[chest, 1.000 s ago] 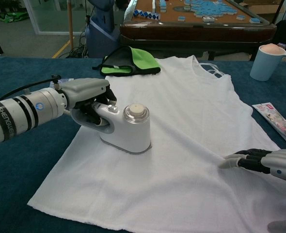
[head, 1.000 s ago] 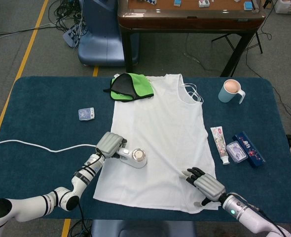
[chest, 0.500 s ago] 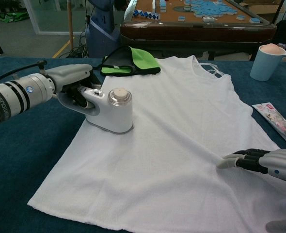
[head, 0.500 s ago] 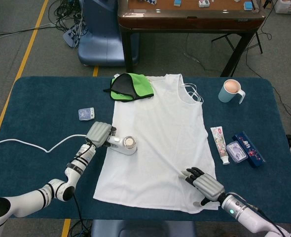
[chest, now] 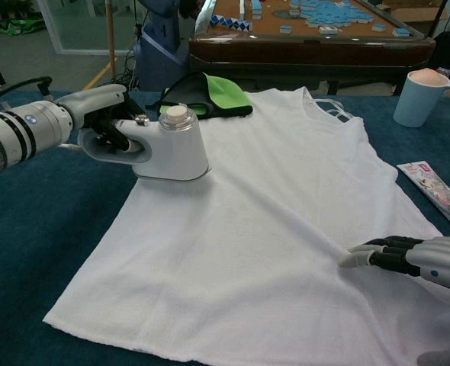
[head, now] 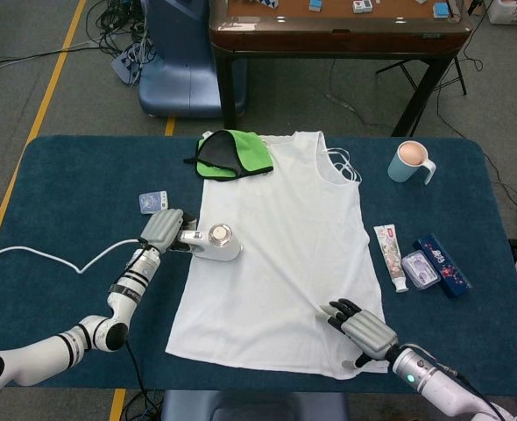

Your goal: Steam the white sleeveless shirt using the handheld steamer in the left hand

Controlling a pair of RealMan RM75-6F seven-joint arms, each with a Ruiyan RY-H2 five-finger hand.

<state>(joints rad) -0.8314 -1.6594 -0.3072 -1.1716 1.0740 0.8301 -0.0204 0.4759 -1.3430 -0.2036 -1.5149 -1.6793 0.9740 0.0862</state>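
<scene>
The white sleeveless shirt point(head: 280, 246) point(chest: 271, 221) lies flat on the blue table, neck toward the far side. My left hand point(head: 163, 229) point(chest: 95, 114) grips the handle of the white handheld steamer point(head: 215, 243) point(chest: 168, 145), whose base is just above the shirt's left edge about halfway up. My right hand point(head: 362, 326) point(chest: 408, 258) rests on the shirt near its lower right corner, pale fingertips pressing the cloth down.
A green and black garment point(head: 232, 154) overlaps the shirt's left shoulder. A light blue mug point(head: 410, 161), a tube point(head: 388, 256) and a blue case point(head: 441, 264) lie to the right. A small packet point(head: 153, 202) and the steamer's white cord point(head: 57, 260) lie to the left.
My left hand has slid the steamer up the shirt's left side, away from the hem and toward the left edge. The right hand has stayed put.
</scene>
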